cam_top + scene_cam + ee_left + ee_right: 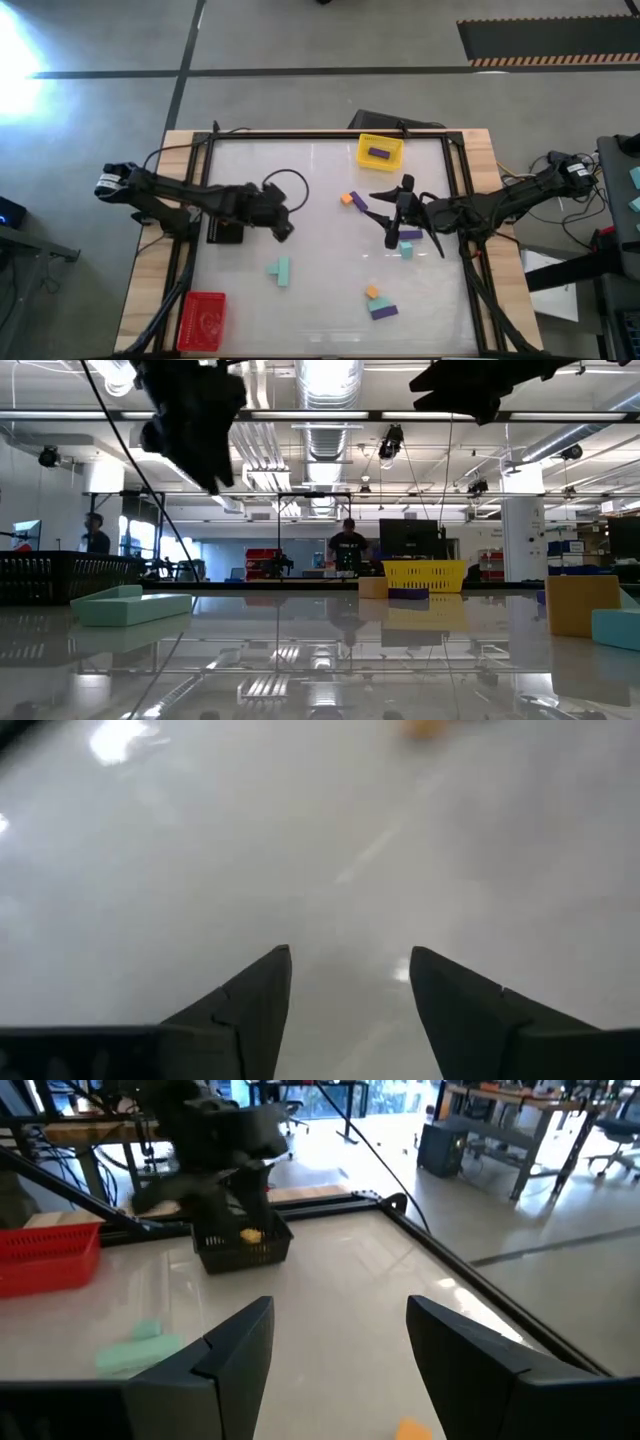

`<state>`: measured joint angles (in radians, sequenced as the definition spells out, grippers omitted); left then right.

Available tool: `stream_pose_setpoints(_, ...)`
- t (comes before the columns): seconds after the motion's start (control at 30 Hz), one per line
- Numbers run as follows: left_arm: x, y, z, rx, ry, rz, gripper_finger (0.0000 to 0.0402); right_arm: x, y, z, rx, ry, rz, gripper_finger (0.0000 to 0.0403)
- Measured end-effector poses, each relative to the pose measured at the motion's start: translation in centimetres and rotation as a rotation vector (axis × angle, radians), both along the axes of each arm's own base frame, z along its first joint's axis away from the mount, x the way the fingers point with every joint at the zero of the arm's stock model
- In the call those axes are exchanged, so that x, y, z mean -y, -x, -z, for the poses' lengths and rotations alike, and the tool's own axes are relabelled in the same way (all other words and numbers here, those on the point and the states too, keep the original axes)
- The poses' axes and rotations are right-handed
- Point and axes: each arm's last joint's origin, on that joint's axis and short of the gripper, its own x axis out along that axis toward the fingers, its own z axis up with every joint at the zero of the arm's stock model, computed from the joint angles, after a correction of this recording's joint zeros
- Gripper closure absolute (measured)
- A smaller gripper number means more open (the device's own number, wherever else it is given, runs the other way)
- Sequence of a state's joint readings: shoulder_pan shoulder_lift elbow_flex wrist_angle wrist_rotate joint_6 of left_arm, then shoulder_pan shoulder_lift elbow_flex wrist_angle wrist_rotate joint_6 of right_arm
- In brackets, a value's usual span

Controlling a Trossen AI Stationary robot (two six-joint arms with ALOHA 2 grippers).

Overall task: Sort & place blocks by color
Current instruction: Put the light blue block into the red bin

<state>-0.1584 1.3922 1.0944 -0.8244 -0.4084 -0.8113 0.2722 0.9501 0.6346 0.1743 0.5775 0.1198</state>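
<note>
purple bar (409,236) just beside open right gripper (391,240)

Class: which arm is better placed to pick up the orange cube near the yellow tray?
Right. The right tool, open, hovers beside the orange cube; the left tool is farther off.

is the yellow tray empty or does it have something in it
Not empty. The high view shows one purple bar lying inside the yellow tray; nothing else shows in it.

Two dark, jointed arms are showing black cables looping along them; each is ending in a white-marked base and a gripper of two dark, wedge-shaped fingers (250,1010).
</note>
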Motion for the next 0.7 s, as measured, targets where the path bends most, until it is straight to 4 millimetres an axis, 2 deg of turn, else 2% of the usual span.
stream_pose_setpoints(0.1, 1.0, -0.8, -0.4, 0.077, 0.13, 0.108, 0.0212, 0.0, 0.0, 0.1, -0.004, -0.009, 0.002, 0.0184)
stream_pose_setpoints(0.2, 2.0, -1.0, -0.4, 0.11, 0.241, 0.105, 0.0216, 0.0, 0.0, 0.1, -0.005, -0.01, 0.003, 0.0184)
stream_pose_setpoints(0.37, 4.4, -1.6, 1.6, 0.003, 0.375, 0.108, 0.0239, 0.0, 0.0, 0.1, -0.009, -0.008, 0.003, 0.0184)
stream_pose_setpoints(0.53, 7.5, -3.2, 3.7, -0.123, 0.477, 0.212, 0.0262, 0.0, 0.0, -0.1, -0.022, -0.006, 0.002, 0.0184)
stream_pose_setpoints(0.7, 9.9, -3.7, 4.3, -0.23, 0.506, 0.38, 0.027, 0.0, 0.0, -0.4, -0.035, -0.012, 0.005, 0.0184)
